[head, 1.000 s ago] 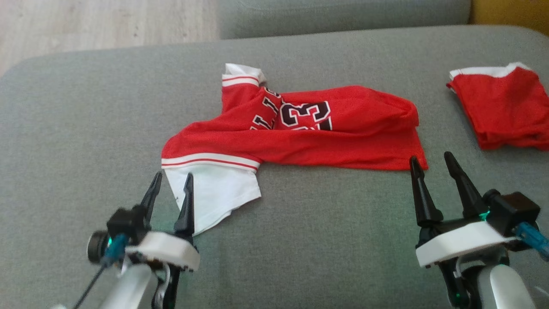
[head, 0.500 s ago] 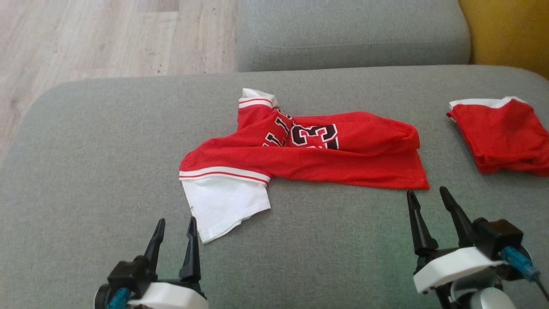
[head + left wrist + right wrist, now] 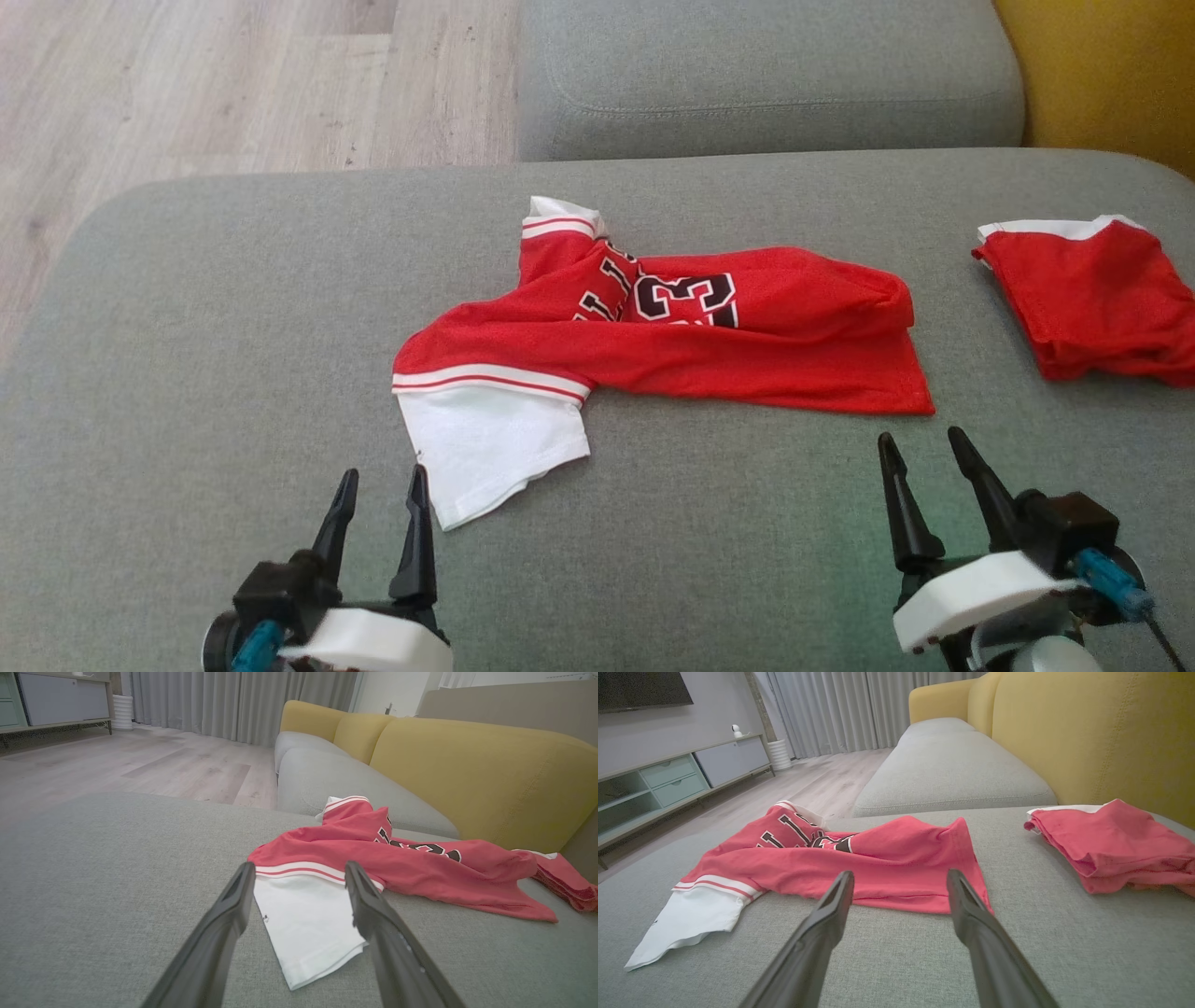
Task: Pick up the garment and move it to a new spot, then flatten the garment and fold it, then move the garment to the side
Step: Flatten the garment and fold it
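The garment (image 3: 709,345) is a red jersey with black and white numbers and a white sleeve. It lies crumpled across the middle of the grey sofa cushion (image 3: 187,373). My left gripper (image 3: 384,471) stands open just short of the white sleeve's near end, touching nothing. In the left wrist view the sleeve (image 3: 303,914) lies between and beyond the left gripper's (image 3: 300,865) fingers. My right gripper (image 3: 919,435) is open a little in front of the garment's red hem corner. The right wrist view has that hem (image 3: 887,868) just past the right gripper (image 3: 900,872).
A second red garment (image 3: 1092,299), folded, lies at the cushion's right side. Behind are another grey seat cushion (image 3: 766,75) and a yellow backrest (image 3: 1102,75). Wooden floor (image 3: 187,84) lies beyond the cushion's far left edge.
The camera has tilted up. Both grippers have drawn back from the garment towards the near edge: the left one off the white sleeve, the right one away from the hem corner. Both stay open.
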